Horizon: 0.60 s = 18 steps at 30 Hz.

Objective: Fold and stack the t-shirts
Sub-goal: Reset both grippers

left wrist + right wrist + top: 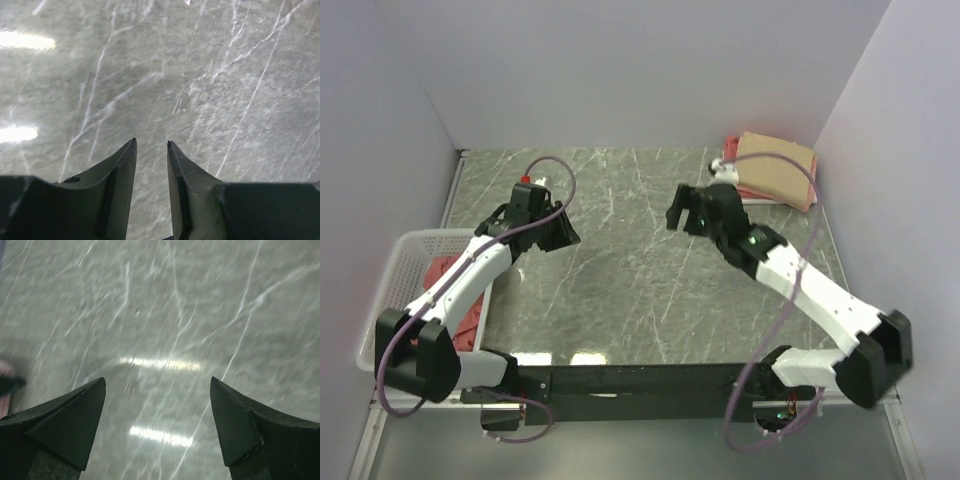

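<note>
Tan shirt (780, 165) lies folded at the far right corner of the grey veined table (620, 290), resting on a folded pink shirt (756, 193) whose edge shows beneath it on the near side. A red shirt (442, 270) sits crumpled in the white mesh basket (382, 290) at the left edge, partly hidden by the left arm. The left gripper (151, 145) hangs over the table just right of the basket, its fingers a narrow gap apart and empty. The right gripper (157, 382) hangs over the table near the stack, towards the middle, fingers spread wide, gripping nothing.
</note>
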Available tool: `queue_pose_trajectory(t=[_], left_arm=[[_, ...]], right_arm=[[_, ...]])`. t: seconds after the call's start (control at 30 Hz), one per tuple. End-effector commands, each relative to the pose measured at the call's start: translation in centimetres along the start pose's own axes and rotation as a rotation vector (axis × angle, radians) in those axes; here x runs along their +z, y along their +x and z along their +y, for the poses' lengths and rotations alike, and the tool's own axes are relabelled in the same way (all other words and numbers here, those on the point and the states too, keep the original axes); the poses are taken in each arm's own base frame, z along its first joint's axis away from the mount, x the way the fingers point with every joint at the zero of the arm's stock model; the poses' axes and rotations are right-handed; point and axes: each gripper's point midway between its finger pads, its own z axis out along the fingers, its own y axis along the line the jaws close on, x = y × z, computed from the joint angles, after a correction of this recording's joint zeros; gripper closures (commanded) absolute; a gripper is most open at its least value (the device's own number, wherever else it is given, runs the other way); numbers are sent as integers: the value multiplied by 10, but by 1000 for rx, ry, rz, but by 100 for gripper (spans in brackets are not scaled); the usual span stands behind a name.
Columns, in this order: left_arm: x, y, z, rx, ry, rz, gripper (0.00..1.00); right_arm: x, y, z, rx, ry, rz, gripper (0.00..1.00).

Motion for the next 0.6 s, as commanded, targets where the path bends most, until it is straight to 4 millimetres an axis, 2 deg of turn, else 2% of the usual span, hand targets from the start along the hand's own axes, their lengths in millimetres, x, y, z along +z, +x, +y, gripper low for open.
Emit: queue_pose_trajectory(t=[0.0, 0.03, 0.07, 0.1, 0.23, 0.33, 0.57], left_arm=[[-15, -1, 13, 24, -39, -67, 63], [-22, -2, 12, 26, -28, -87, 63], [-24, -2, 13, 24, -33, -99, 63], [-29, 1, 15, 25, -28, -112, 62], [-40, 5, 20, 29, -22, -154, 61], [-43, 8, 23, 31, -23, -170, 60], [-43, 5, 21, 40, -18, -171, 61]], right_arm=[[-34, 3, 24, 143, -169, -70, 9], [-39, 10, 22, 157, -185, -55, 9], [-39, 25, 15, 157, -177, -30, 9], [-50, 27, 11, 160, -184, -37, 9], [-62, 47, -18, 154, -122, -36, 5], [-70, 46, -32, 159, -91, -75, 0], [-75, 38, -34, 166, -86, -102, 0]])
